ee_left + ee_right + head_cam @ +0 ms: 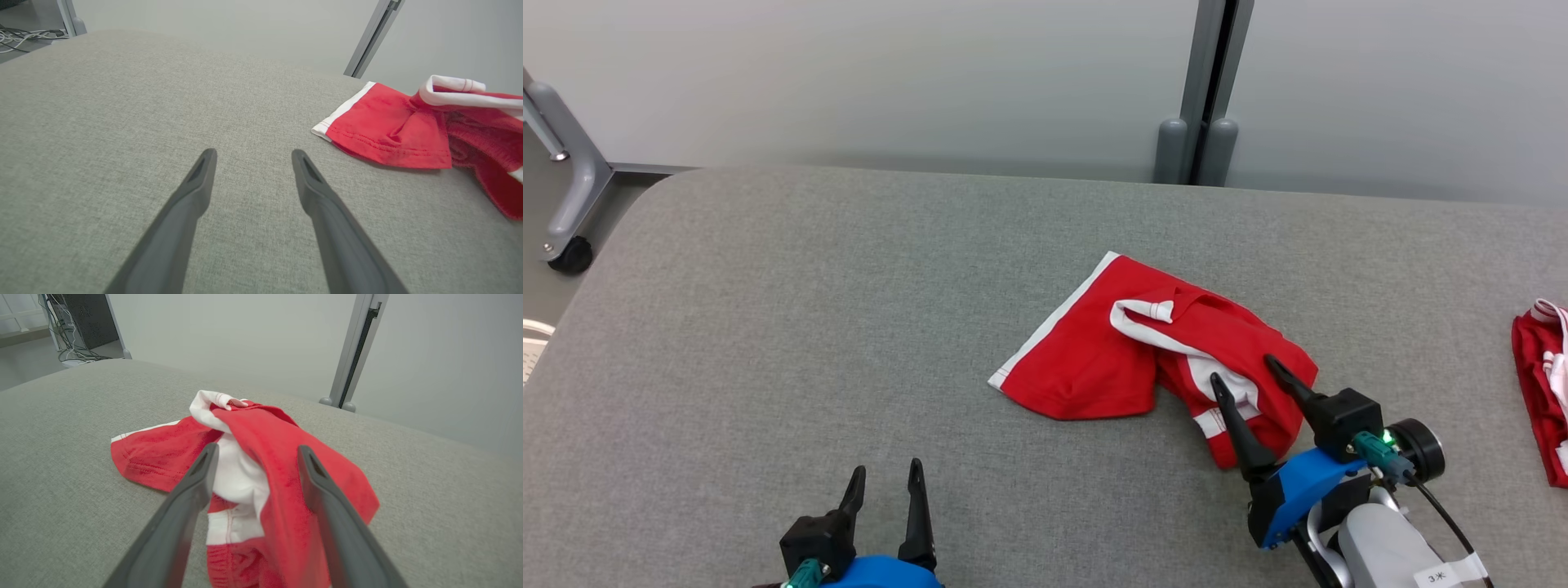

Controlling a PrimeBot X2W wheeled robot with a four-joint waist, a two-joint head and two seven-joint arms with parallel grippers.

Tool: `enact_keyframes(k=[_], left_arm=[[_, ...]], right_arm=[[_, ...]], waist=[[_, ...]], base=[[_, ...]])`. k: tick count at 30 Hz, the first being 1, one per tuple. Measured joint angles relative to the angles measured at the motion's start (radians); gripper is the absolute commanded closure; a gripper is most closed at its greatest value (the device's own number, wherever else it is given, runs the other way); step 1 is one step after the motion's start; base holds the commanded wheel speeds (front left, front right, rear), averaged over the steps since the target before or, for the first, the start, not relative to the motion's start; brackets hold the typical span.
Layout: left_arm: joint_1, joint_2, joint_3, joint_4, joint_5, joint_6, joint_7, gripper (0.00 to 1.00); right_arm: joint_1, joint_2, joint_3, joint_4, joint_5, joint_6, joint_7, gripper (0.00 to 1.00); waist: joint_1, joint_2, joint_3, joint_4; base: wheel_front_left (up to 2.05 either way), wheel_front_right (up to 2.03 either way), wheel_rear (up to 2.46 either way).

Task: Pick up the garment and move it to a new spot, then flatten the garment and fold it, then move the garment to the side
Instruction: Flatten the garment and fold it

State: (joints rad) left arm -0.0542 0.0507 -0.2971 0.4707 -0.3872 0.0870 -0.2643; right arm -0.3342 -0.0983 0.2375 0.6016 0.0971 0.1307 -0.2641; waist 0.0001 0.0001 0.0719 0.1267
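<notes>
- I see the red shorts [1143,351], trimmed in white, lying crumpled on the grey table [768,327], right of its middle. One leg is spread flat toward the left.
- My right tool [1243,368] sits over the bunched right end of the shorts. Its fingers stand apart with a ridge of red cloth between them, and nothing is clamped.
- My left tool [887,468] hangs over the table with its fingers apart, well to the left of the shorts.
- Another red-and-white garment [1539,392] lies at the far right.
</notes>
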Motion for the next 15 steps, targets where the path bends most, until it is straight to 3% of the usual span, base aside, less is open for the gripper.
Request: enact_keyframes(k=[4,5,6,7,15], left_arm=[[0.001,0.0,-0.002,0.0,-0.005,0.001,0.0,0.0],[0.001,0.0,-0.003,-0.002,-0.009,0.002,0.0,0.0],[0.0,0.0,-0.005,-0.004,-0.009,0.002,0.0,0.0],[-0.004,0.0,-0.007,-0.008,-0.013,0.003,0.0,0.0],[-0.008,0.0,-0.01,-0.011,-0.03,0.005,0.0,0.0]], right_arm=[[-0.018,-0.007,-0.015,0.046,-0.03,0.0,0.0,0.0],[-0.023,-0.007,-0.012,0.057,-0.038,0.0,0.0,0.21],[-0.027,-0.007,-0.011,0.064,-0.039,0.0,0.0,0.75],[-0.035,-0.006,-0.011,0.066,-0.034,0.0,0.0,1.0],[-0.056,-0.007,-0.022,-0.007,0.074,0.0,0.0,1.0]], waist=[[0.0,0.0,0.009,0.007],[0.0,0.0,0.011,0.008],[0.0,0.0001,0.012,0.008],[0.0,0.0,0.015,0.007],[0.0,0.0,0.0,-0.013]], base=[[0.0,0.0,0.0],[0.0,0.0,0.0],[0.0,0.0,0.0],[0.0,0.0,0.0],[0.0,0.0,0.0]])
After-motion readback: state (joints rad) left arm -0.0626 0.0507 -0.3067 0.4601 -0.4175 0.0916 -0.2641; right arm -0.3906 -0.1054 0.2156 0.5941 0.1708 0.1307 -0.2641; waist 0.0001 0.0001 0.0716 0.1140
